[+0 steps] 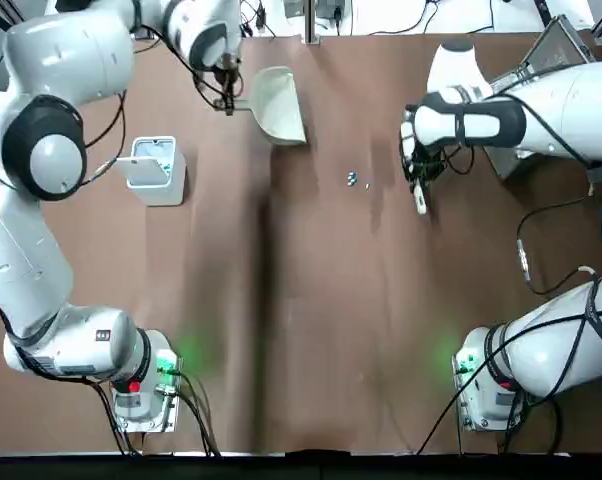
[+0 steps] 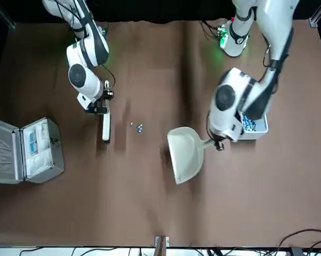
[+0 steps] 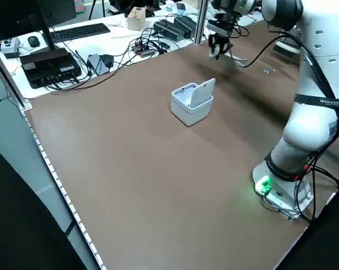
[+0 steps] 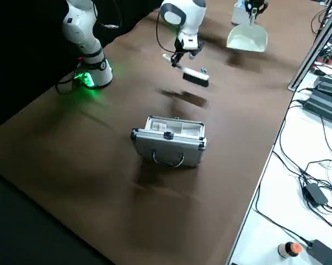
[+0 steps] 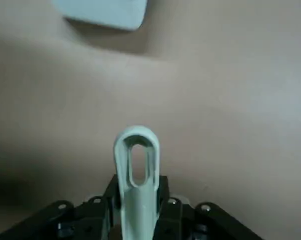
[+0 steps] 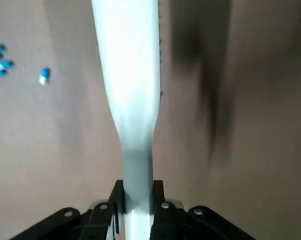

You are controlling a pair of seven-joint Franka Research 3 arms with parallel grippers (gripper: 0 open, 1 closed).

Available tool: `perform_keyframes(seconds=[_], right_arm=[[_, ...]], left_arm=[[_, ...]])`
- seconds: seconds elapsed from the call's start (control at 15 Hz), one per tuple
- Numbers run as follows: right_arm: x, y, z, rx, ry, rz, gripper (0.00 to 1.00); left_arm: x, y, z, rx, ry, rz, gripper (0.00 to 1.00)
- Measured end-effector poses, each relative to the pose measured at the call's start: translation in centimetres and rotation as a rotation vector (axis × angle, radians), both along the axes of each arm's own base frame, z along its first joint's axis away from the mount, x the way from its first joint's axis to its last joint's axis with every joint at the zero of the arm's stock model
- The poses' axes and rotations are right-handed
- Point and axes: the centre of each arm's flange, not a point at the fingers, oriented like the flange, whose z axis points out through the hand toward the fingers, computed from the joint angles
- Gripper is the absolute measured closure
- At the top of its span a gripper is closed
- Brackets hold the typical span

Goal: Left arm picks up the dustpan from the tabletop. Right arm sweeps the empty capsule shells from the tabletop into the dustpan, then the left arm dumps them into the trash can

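Note:
My left gripper is shut on the thin handle of the cream dustpan, at the table's far side. The dustpan casts a shadow beside it and looks lifted off the tabletop. A few tiny blue-white capsule shells lie near the table's middle, between the dustpan and the brush. My right gripper is shut on a slim white brush that hangs just to the right of the shells. The trash can stands left of the dustpan, its lid swung open.
An open silver metal case lies at the table's right side, beyond the right arm. Blue bits show inside the trash can. Cables and desk gear lie past the table's far edge.

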Motion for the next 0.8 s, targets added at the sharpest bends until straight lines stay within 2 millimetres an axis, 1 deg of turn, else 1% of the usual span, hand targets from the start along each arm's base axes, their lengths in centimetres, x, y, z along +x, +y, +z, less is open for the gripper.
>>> perform_keyframes(seconds=[0.07, 0.2, 0.4, 0.6, 0.8], right_arm=[[0.6, 0.0, 0.6, 0.004, -0.009, -0.005, 0.74], [1.1, -0.1, 1.2, 0.009, -0.018, -0.012, 0.74], [1.2, -0.1, 1.3, 0.008, -0.016, -0.023, 0.74], [1.2, -0.1, 1.2, 0.002, -0.012, -0.059, 0.74], [1.5, 0.1, 0.9, -0.009, 0.000, -0.083, 0.74]], left_arm=[[-1.1, -1.8, -0.3, 0.003, 0.002, -0.010, 0.67], [-3.2, -5.1, -0.7, 0.018, -0.003, -0.041, 0.67], [-5.9, -8.8, -1.6, 0.033, 0.001, -0.112, 0.67], [-8.0, -11.2, -2.3, 0.056, 0.014, -0.168, 0.67], [-9.5, -12.2, -3.7, 0.110, 0.029, -0.216, 0.67]])
